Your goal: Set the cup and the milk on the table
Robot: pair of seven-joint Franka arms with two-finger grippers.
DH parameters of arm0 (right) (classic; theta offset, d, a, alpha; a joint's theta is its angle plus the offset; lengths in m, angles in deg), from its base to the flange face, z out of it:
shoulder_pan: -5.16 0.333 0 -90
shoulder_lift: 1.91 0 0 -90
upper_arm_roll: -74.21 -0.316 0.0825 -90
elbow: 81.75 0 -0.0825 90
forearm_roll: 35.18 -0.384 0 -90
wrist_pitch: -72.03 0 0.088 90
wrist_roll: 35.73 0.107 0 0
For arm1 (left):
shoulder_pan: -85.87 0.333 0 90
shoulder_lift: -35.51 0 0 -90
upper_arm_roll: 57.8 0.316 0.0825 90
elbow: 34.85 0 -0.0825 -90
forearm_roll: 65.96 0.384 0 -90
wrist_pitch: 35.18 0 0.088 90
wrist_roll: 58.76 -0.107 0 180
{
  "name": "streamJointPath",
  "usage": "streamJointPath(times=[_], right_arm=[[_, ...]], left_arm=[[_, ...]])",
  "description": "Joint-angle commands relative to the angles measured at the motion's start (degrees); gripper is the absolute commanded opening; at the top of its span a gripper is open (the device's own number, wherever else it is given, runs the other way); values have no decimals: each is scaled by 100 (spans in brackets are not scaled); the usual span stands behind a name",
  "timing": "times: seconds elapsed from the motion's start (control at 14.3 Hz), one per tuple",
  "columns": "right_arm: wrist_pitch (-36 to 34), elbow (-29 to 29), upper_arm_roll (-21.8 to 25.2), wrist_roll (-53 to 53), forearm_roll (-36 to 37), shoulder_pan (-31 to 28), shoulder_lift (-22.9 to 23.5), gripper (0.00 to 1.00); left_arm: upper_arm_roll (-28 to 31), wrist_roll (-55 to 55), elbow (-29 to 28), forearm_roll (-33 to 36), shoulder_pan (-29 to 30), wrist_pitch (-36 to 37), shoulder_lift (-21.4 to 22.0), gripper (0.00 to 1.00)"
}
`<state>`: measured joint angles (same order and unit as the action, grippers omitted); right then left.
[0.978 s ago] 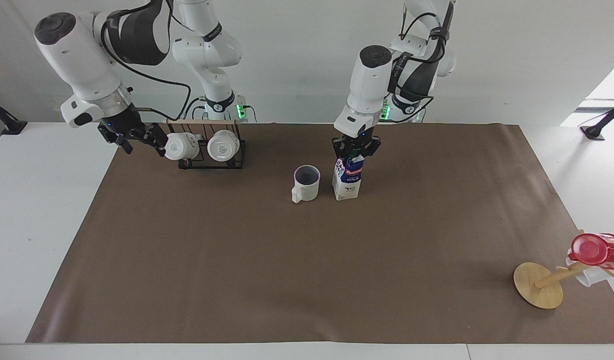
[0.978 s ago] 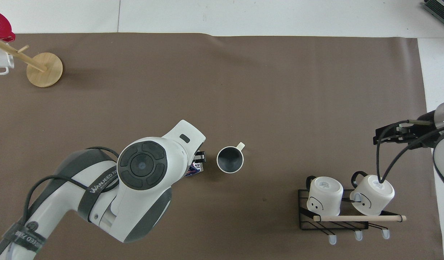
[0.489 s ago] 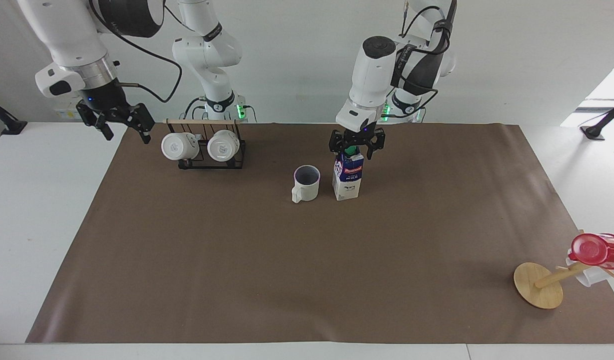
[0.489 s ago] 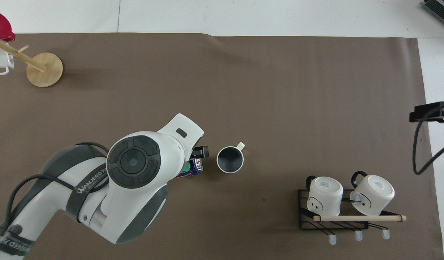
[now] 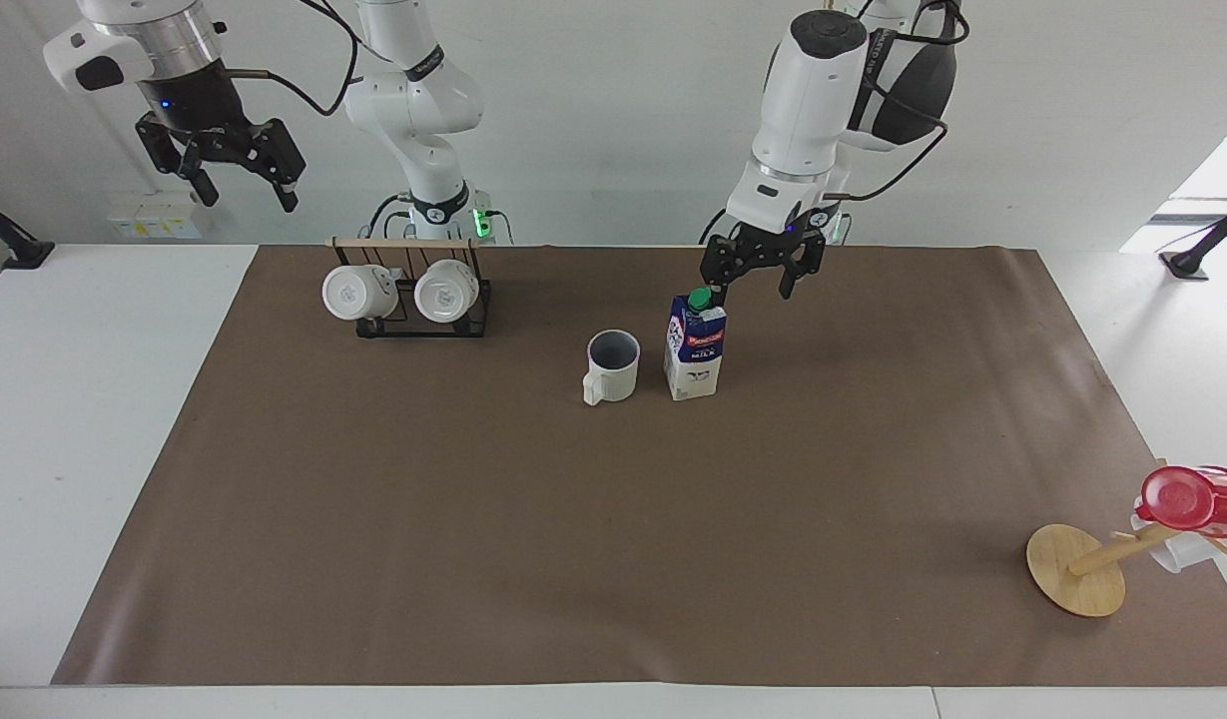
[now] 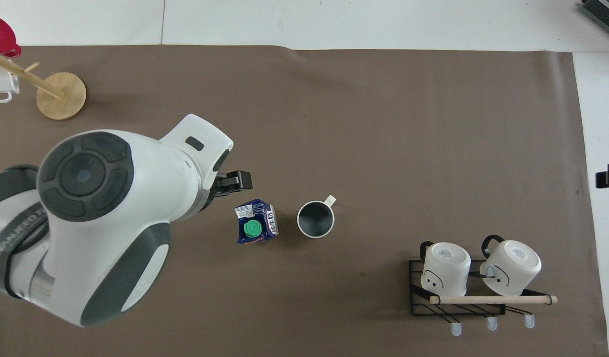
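Scene: A pair of Franka arms at a white desk [image 5: 104,419] largely covered by a brown sheet [image 5: 613,559], both task items standing on it.
Milk carton: The blue-topped milk carton [image 5: 695,346] with a green screw cap [image 5: 700,298] stands upright on the sheet, free of any grip.
Mug: The cream-white mug [image 5: 611,365], dark inside and mouth up, stands just beside the milk carton, toward the right arm's end of the desk, the two close but apart; its handle points away from the robots.
Left end effector: The left end effector [image 5: 761,266] hangs in the air just above the milk carton, off toward the left arm's end of the desk, fingers spread wide and holding nothing.
Right end effector: The right end effector [image 5: 222,157] is raised high, well apart from the milk carton, past the wire mug rack [image 5: 420,296]; fingers wide apart, empty; this arm is still drawing back upward.
Bystanders: Two white mugs [image 5: 401,291] lie base-outward on the rack, nearer to the robots than the milk carton; a wooden mug tree [image 5: 1082,569] bearing a red cup [image 5: 1194,497] stands farther from the robots, at the left arm's end of the desk.
Step in hand: By the look of it, placement is complete and the left arm is clearing off.
Next move: Likely only a clean retreat, keeping the fingers clear of the green screw cap so the tall carton is not tipped.
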<state>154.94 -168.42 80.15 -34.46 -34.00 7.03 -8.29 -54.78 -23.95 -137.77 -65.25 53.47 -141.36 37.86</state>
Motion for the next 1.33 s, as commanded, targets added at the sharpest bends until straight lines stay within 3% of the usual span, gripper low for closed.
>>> streamJointPath(times=[0.0, 0.28, 0.56, 0.77, 0.98, 1.26], right_arm=[[-12, -262, -67, -136, -13, -21, -197, 100], [208, -474, -67, -197, 40, -21, -215, 100], [208, -510, -102, -197, 32, -21, -224, 100], [173, -440, -93, -154, -4, -30, -154, 100], [-169, 51, -93, -145, -48, -73, 197, 100], [156, -193, -93, -153, -65, -65, 93, 100]], left_arm=[[-30, -780, 509, -9, 442, 684, 20, 100], [-4, -2124, 993, -1, 1312, 1317, 47, 100], [-3, -2373, 1117, -9, 1919, 1827, 161, 100], [40, -2891, 1161, 34, 1991, 2056, 301, 100], [76, -2945, 1187, 52, 2009, 2250, 311, 100], [76, -3226, 1284, 35, 2210, 2277, 302, 100]])
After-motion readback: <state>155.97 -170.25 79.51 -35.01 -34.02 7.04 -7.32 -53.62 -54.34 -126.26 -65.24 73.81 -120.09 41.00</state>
